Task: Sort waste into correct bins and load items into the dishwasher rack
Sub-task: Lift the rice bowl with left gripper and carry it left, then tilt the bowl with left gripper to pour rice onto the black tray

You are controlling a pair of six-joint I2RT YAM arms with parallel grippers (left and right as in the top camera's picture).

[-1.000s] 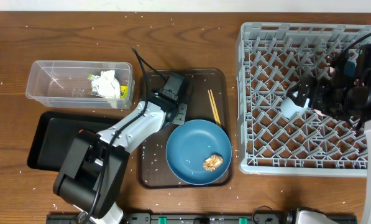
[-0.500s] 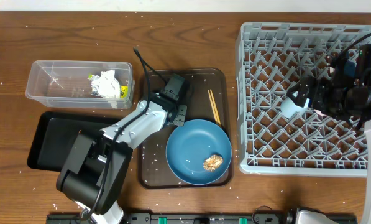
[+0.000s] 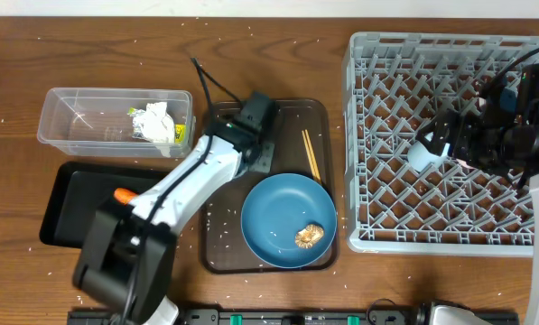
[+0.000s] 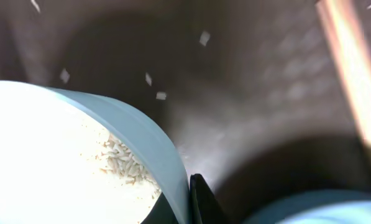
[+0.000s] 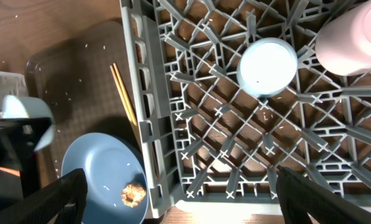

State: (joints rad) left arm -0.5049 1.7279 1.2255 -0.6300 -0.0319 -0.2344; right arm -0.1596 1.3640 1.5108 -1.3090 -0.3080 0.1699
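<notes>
Here, left gripper [image 4: 189, 198] jaws clamp white bowl [image 4: 54, 149] rim.

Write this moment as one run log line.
left claw: shut on white bowl rim, rice inside | right claw: open above dishwasher rack | light blue cup: in rack | blue plate: on brown tray

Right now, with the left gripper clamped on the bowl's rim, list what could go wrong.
The left gripper pinches only the thin rim of the bowl, so the bowl may slip or tip when lifted.
Rice lies inside it; a tilt would likely scatter grains over the brown tray.
The chopsticks and the blue plate lie close by, so a careless swing could knock them.
</notes>
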